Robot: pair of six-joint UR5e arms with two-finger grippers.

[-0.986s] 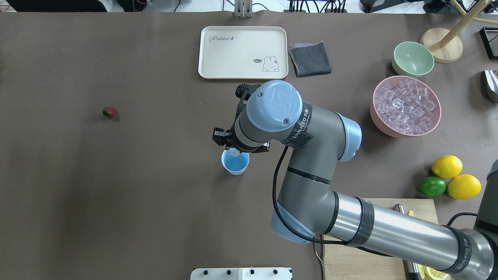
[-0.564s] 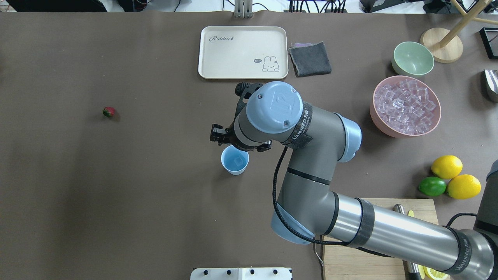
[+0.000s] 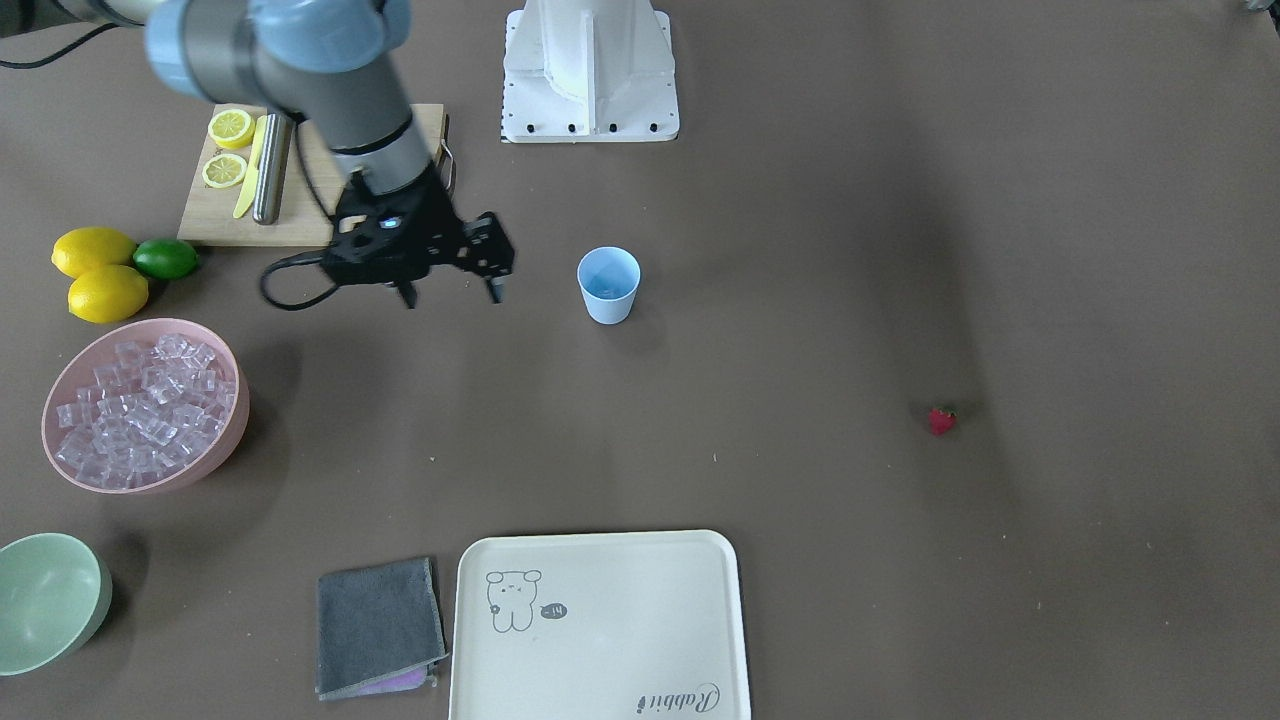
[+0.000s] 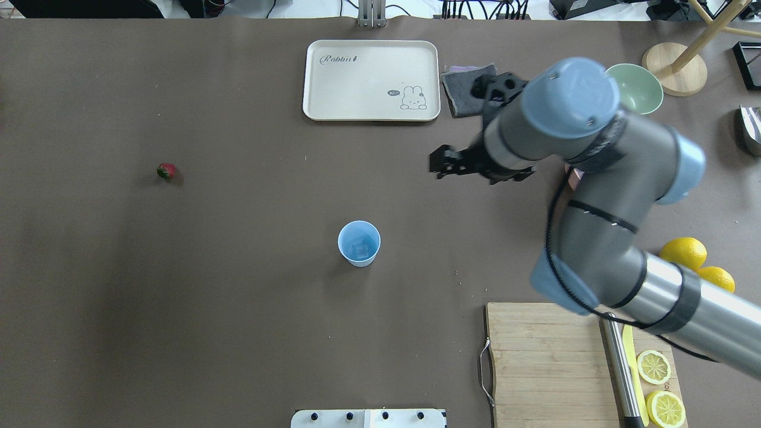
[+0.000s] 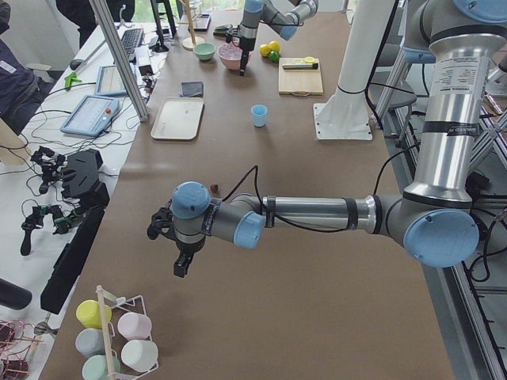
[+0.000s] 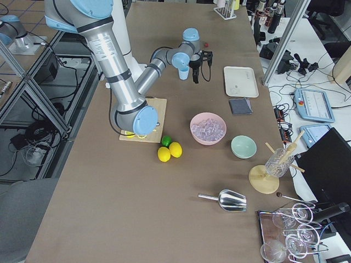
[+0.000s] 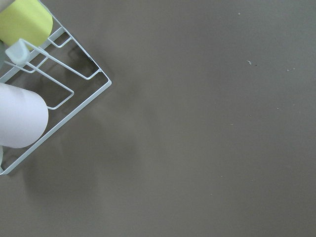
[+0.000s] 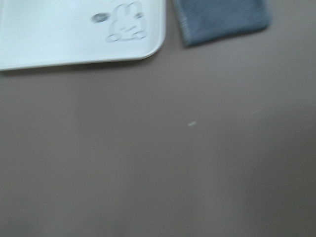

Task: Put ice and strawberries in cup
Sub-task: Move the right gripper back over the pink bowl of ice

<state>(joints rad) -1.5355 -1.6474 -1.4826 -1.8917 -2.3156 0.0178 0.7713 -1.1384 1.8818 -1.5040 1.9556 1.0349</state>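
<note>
The light blue cup [image 4: 359,243] stands upright mid-table with one clear ice cube [image 4: 359,249] at its bottom. More ice [image 3: 140,400] fills the pink bowl [image 3: 226,432]. My right gripper [image 3: 452,293] hangs open and empty between the cup [image 3: 608,285] and that bowl, above bare table. The strawberry [image 4: 166,172] lies alone far to the left of the cup. My left gripper [image 5: 181,267] shows only in the exterior left view, low over the table near a cup rack; I cannot tell whether it is open or shut.
A cream tray [image 4: 371,80] and a grey cloth [image 3: 378,625] lie at the far edge. A pale green bowl [image 3: 45,600], lemons and a lime [image 3: 165,258], and a cutting board [image 4: 535,362] with a knife crowd the right side. A wire rack of cups [image 5: 119,340] stands at the left end.
The ice cube held over the cup dropped into it. My right gripper then swung away to the right, towards the pink bowl, leaving the cup uncovered.
</note>
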